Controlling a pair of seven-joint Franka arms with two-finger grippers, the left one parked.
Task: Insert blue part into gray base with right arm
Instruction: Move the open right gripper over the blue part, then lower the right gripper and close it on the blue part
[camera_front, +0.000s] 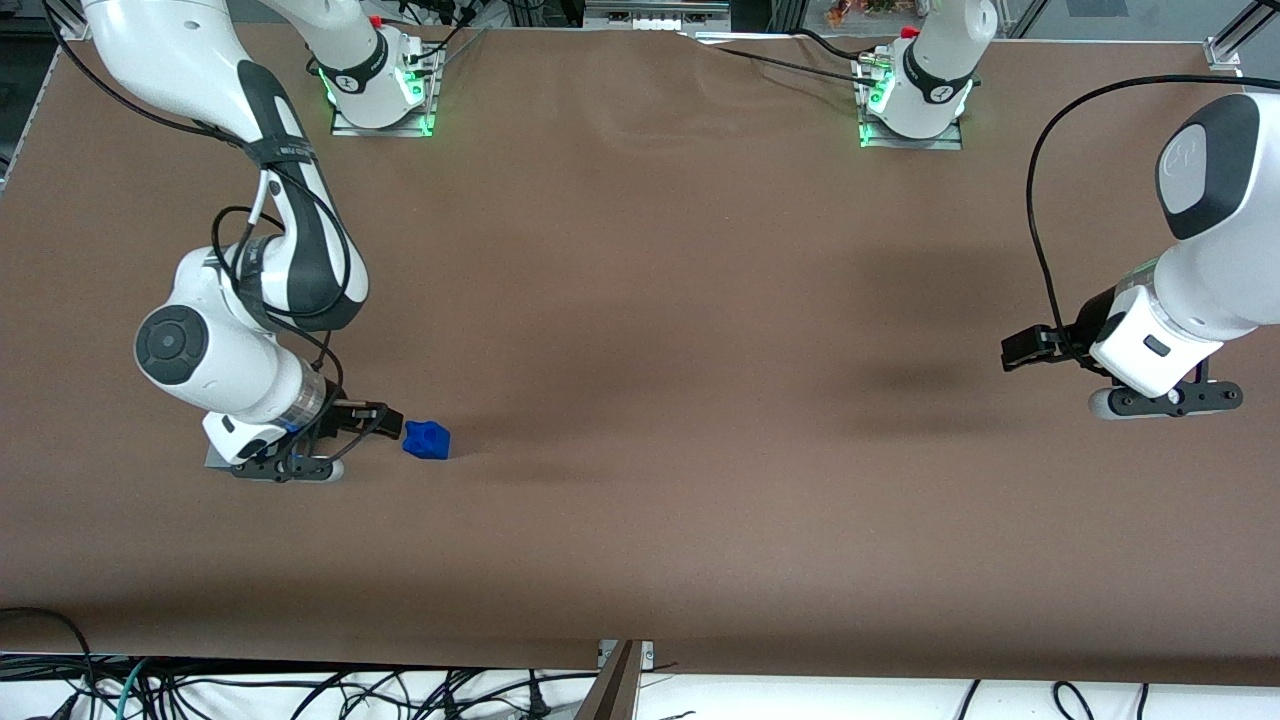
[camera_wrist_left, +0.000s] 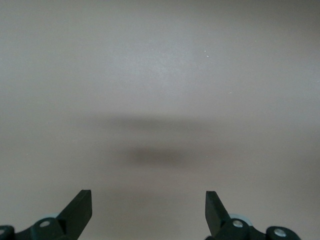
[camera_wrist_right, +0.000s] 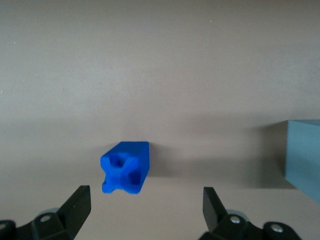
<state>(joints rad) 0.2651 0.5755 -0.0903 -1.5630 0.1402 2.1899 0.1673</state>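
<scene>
Your right arm (camera_front: 290, 230) reaches down at the working arm's end of the bench (camera_front: 700, 300), white with black sections and a black strap band, and its hand (camera_wrist_right: 145, 210) hangs well above the brown surface with its two black fingers (camera_wrist_right: 77, 205) spread wide and nothing between them. The blue part (camera_front: 427, 439) lies on the bench below that hand, apart from the fingers: you see a small bright-blue block, and from the wrist camera its facing end shows notches and angled hollows cut into it, with a smooth flat flank. The gray base (camera_wrist_right: 303, 156) shows clearly only in the wrist view, as a plain light-grey slab face standing on the bench near the blue part and not touching it; you cannot tell its recess from here. No brand or label can be read anywhere; the strap carries faint marks too small to make out. The bench is covered by a smooth matte brown sheet with soft wrinkles and shadows. Farther from the front camera, two arm mounts (camera_front: 380, 95) glow green, and loose black cables (camera_front: 300, 690) lie below the bench's near edge.
</scene>
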